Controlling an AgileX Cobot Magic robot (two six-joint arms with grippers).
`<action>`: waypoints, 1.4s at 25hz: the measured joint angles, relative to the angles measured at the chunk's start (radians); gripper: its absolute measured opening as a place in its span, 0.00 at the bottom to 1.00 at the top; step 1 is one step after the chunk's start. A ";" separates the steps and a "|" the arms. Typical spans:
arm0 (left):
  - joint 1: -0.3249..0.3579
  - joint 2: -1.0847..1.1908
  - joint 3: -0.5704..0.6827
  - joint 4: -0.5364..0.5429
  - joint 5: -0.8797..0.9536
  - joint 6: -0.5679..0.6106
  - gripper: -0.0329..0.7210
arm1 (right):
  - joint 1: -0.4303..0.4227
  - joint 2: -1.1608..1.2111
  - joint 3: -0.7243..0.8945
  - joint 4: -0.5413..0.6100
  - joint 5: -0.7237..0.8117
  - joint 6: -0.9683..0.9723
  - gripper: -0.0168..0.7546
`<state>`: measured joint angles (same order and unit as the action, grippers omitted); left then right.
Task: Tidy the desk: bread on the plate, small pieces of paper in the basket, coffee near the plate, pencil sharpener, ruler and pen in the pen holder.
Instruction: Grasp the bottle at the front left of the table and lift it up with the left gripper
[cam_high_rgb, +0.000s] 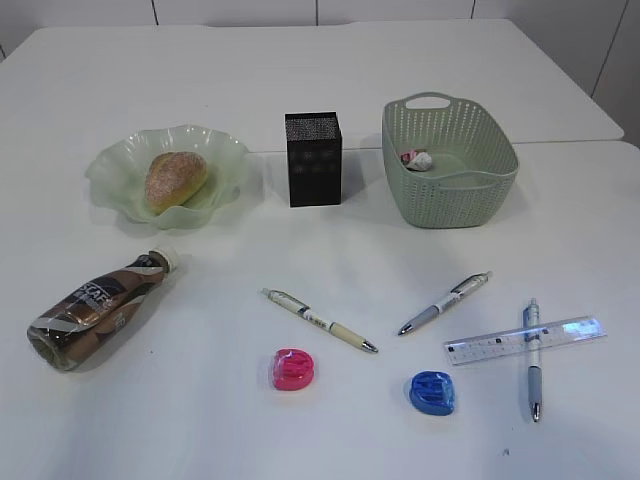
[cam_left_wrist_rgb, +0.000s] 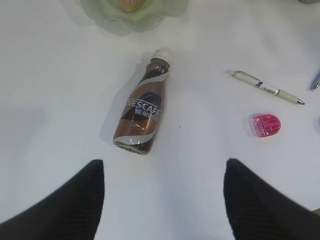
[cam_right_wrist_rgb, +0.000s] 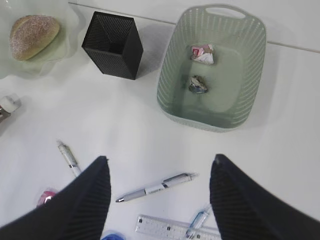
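Note:
The bread (cam_high_rgb: 176, 178) lies in the wavy green plate (cam_high_rgb: 120, 165). On its side at the desk's front left rests the coffee (cam_high_rgb: 100, 305) (cam_left_wrist_rgb: 142, 107). My left gripper (cam_left_wrist_rgb: 163, 162) hangs open above the desk, just short of the bottle's base. The black pen holder (cam_high_rgb: 313, 158) stands between the plate and the basket (cam_high_rgb: 450, 195), which holds two small pieces of paper (cam_right_wrist_rgb: 199, 67). My right gripper (cam_right_wrist_rgb: 161, 157) is open above a grey pen (cam_right_wrist_rgb: 155, 187). A cream pen (cam_high_rgb: 320, 321), a blue pen (cam_high_rgb: 532, 355) across the ruler (cam_high_rgb: 500, 345), and a pink pencil sharpener (cam_high_rgb: 293, 369) and a blue one (cam_high_rgb: 433, 392) lie in front.
A seam (cam_high_rgb: 560, 143) between two tabletops runs behind the basket and pen holder. Neither arm shows in the exterior view.

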<state>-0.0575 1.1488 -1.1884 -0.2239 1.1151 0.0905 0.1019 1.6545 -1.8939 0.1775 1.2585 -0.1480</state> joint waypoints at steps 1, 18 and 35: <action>0.000 0.000 0.000 0.000 0.000 0.000 0.74 | 0.000 -0.039 0.041 0.000 0.000 0.000 0.66; -0.022 0.065 0.000 -0.002 0.009 0.126 0.74 | 0.000 -0.400 0.407 0.000 0.000 0.000 0.66; -0.024 0.297 0.000 -0.071 -0.053 0.353 0.74 | 0.000 -0.590 0.580 0.000 0.001 -0.002 0.66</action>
<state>-0.0817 1.4463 -1.1884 -0.2946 1.0617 0.4432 0.1019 1.0646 -1.3138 0.1775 1.2592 -0.1505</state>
